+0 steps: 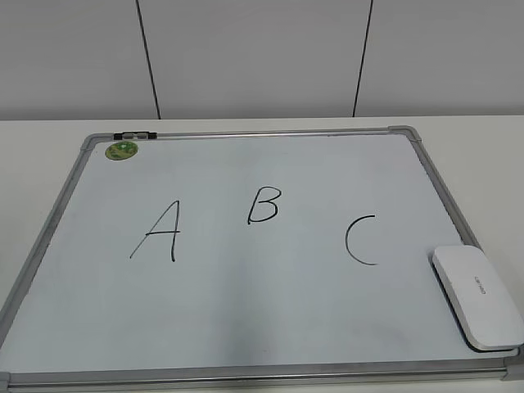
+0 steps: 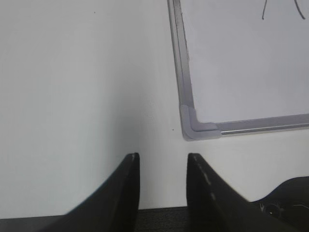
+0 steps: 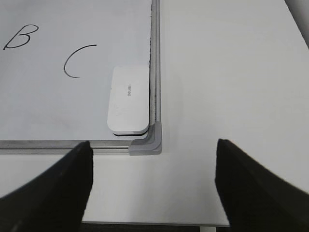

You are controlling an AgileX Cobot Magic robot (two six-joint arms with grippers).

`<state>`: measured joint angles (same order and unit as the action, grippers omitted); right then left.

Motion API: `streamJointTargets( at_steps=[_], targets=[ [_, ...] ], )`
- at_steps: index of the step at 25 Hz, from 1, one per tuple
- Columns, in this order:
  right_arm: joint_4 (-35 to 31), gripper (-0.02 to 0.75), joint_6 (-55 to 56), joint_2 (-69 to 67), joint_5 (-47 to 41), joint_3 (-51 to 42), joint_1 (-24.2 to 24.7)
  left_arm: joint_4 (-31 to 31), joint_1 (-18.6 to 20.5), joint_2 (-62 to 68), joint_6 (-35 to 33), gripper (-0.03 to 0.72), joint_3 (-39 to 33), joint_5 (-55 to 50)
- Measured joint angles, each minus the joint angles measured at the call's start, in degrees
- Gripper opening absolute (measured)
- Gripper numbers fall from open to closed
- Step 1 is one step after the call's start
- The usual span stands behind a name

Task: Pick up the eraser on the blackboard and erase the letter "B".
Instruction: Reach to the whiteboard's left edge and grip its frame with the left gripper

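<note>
Right wrist view: right gripper (image 3: 152,186) jaws wide apart above bare table (image 3: 231,96) | eraser (image 3: 129,99) just ahead, slightly left, lying in blackboard (image 3: 154,53) near right corner against frame | "C" (image 3: 77,62) beside it, letter "B" (image 3: 20,37) farther left | left gripper (image 2: 163,191) jaws parted over table, off board's left corner.

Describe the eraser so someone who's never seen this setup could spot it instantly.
Find the big white blackboard with a silver-grey frame lying flat on the table, then go to its near right corner, just right of the letter C. The eraser lies there along the right frame edge. It is the only large solid object on the board: a flat white rounded block with small grey print, unlike the drawn black letters.
</note>
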<state>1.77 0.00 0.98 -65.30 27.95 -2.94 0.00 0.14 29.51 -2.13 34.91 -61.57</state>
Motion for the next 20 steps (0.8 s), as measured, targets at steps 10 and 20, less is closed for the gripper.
streamJointTargets(
  at_steps=[10, 20],
  targets=[
    [0.0, 0.586, 0.0, 0.0, 0.0, 0.0, 0.0, -5.68, 0.0, 21.23, 0.04, 0.242, 13.0, 0.54],
    [0.0, 0.587, 0.0, 0.0, 0.0, 0.0, 0.0, -7.37, 0.0, 40.87, 0.13, 0.242, 21.64, 0.77]
  ],
)
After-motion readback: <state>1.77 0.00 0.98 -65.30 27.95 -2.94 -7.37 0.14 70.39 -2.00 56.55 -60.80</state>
